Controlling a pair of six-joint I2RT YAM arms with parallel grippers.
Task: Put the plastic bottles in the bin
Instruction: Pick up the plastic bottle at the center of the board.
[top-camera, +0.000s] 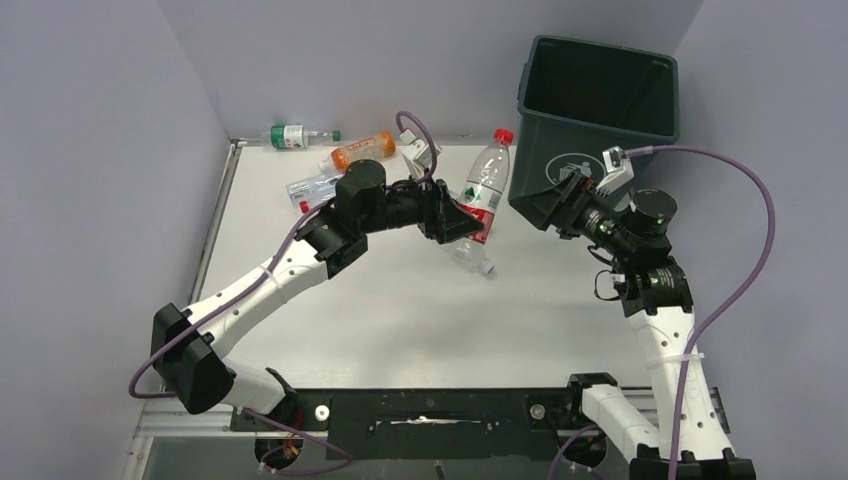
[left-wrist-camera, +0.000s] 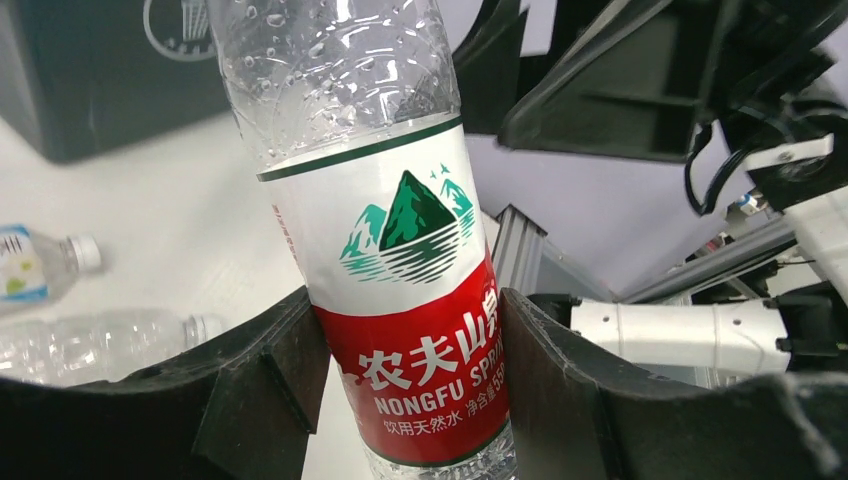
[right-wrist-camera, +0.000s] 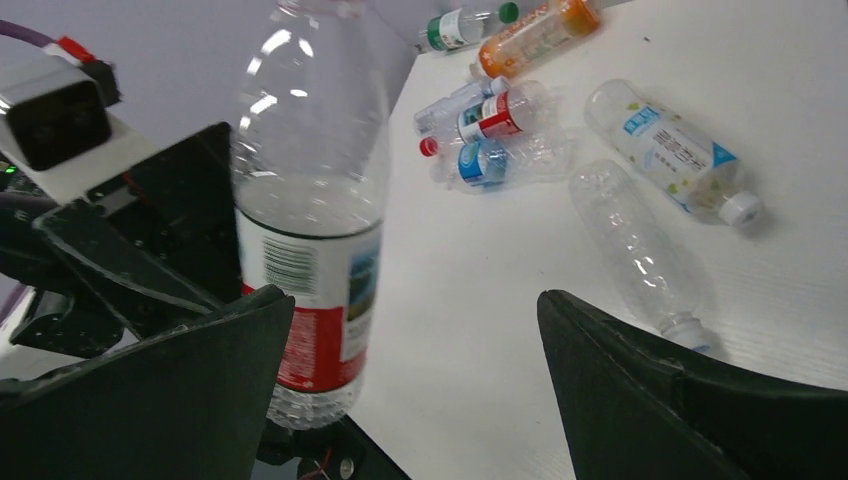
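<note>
Clear plastic, red-and-white label, red cap: one held bottle (left-wrist-camera: 410, 300), clenched at the label band by the left end effector (left-wrist-camera: 408, 340). Both fingers (left-wrist-camera: 270, 380) press against its sides, and the cap end points up with a slight lean.

Bin (top-camera: 600, 100), dark green, one: beyond the held bottle, ahead of the left end effector and apart from it.

Right end effector (right-wrist-camera: 415, 310): spread wide, gripping nothing. The held bottle stands ahead of it near one finger; we cannot tell whether they touch.

Loose bottles lying on the white surface (top-camera: 400, 300), ahead of the right end effector, we count seven:
- Farthest off: one green-labelled bottle (right-wrist-camera: 465, 25) and one orange bottle (right-wrist-camera: 540, 35).
- Midway, a huddle of three: one plain clear bottle (right-wrist-camera: 455, 105), one red-labelled bottle (right-wrist-camera: 495, 115), one blue-labelled bottle (right-wrist-camera: 500, 160).
- Nearest: one white-capped bottle (right-wrist-camera: 670, 150) with a blue label, and one bare bottle (right-wrist-camera: 640, 240) just beside it.

Bottles in all, we count eight.
</note>
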